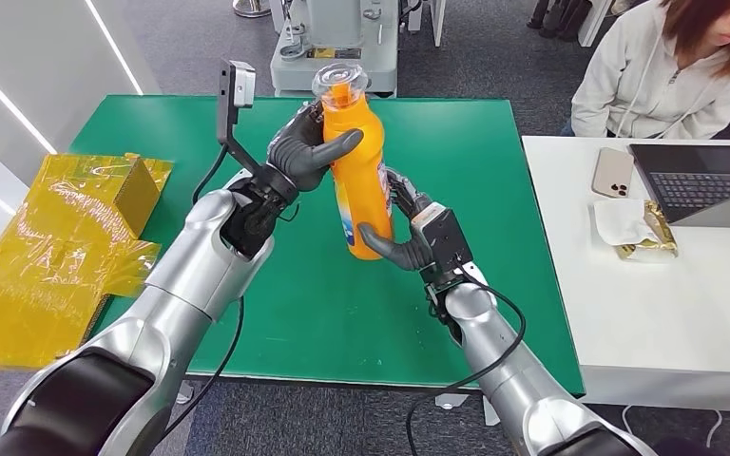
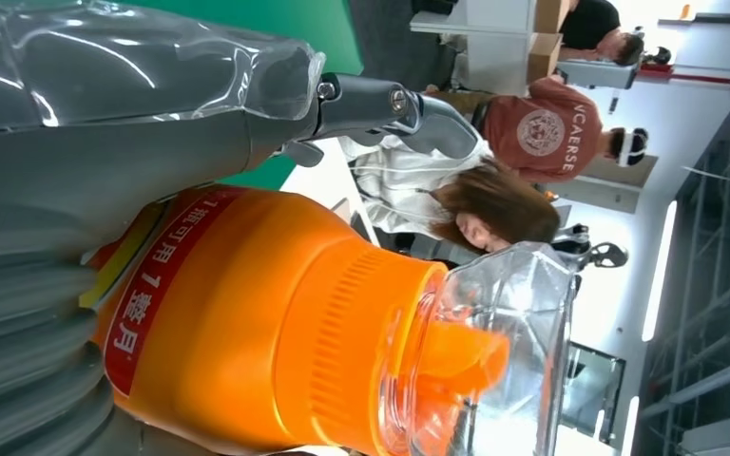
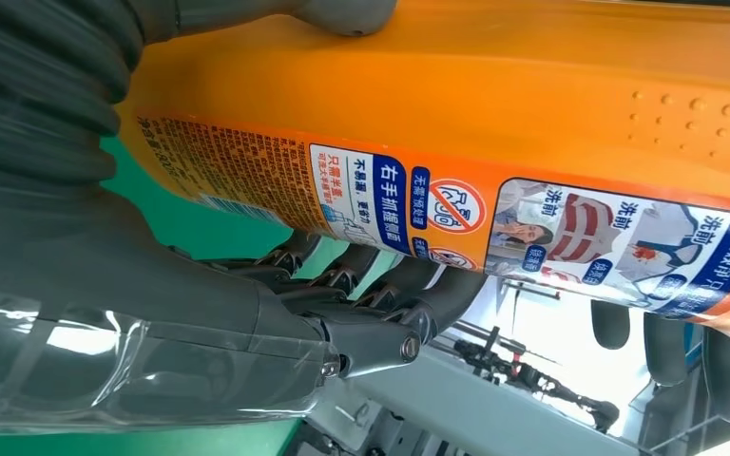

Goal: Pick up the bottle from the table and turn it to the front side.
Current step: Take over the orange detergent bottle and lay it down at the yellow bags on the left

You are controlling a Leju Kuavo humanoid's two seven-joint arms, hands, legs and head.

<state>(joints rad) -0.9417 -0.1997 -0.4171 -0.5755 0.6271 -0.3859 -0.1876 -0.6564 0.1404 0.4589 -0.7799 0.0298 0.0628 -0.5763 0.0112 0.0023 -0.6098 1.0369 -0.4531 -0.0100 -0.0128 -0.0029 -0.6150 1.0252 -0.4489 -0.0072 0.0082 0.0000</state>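
You are holding the orange bottle (image 1: 359, 161) upright in the air over the middle of the green table (image 1: 456, 285), left hand (image 1: 302, 150) gripping its neck and right hand (image 1: 401, 228) clasping its lower body. You are mid-turn, I judge; next, be rotating it until the front label faces you.
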